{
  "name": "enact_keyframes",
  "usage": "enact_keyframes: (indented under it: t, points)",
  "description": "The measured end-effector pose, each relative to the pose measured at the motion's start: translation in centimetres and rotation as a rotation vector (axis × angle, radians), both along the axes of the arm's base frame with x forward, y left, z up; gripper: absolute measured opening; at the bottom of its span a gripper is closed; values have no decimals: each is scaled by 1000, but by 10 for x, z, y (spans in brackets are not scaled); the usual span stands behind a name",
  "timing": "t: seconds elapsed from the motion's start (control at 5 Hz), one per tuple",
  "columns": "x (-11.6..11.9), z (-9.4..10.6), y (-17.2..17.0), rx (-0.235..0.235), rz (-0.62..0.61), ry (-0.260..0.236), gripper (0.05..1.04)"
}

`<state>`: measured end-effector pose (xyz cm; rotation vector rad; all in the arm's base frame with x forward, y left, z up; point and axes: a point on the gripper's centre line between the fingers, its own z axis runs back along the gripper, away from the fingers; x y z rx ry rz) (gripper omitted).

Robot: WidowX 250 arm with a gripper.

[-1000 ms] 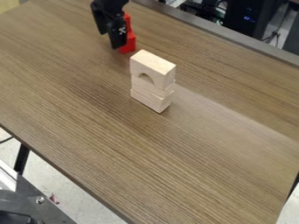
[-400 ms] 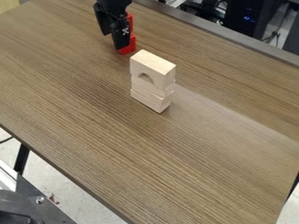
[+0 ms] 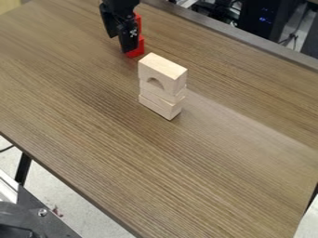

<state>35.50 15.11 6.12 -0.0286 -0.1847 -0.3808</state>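
The black gripper [image 3: 120, 42] hangs at the upper left of the table, its two fingers apart. Just behind and to the right of it stands a red object [image 3: 138, 44], partly hidden by the nearer finger; whether they touch I cannot tell. Nearer the middle, a stack of pale wooden blocks rises from the tabletop. Its top is an arch block [image 3: 162, 74] with a small half-round opening low on its front face. Under that lie flat blocks [image 3: 160, 106], slightly out of line with one another.
The wood-grain table [image 3: 205, 172] has its front edge running from the left down to the bottom. A dark rail [image 3: 248, 39] borders the far side, with black equipment [image 3: 264, 18] beyond. Metal and black parts [image 3: 37, 218] sit below the table at the lower left.
Since the earliest frame the gripper has shifted slightly right, covering more of the red object. The wooden stack and the red object have not moved.
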Motion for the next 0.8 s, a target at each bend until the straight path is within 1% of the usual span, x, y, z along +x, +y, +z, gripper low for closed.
enact_keyframes:
  t: [0.2, 0.4, 0.6, 0.8]
  points:
    - [-3, 19, -2, 3, 2, -39, 1000]
    - [-13, 31, -6, 15, 7, -62, 999]
    - [-23, 49, -11, 27, 43, -93, 1000]
    - [-33, 67, -21, -2, 174, -98, 999]
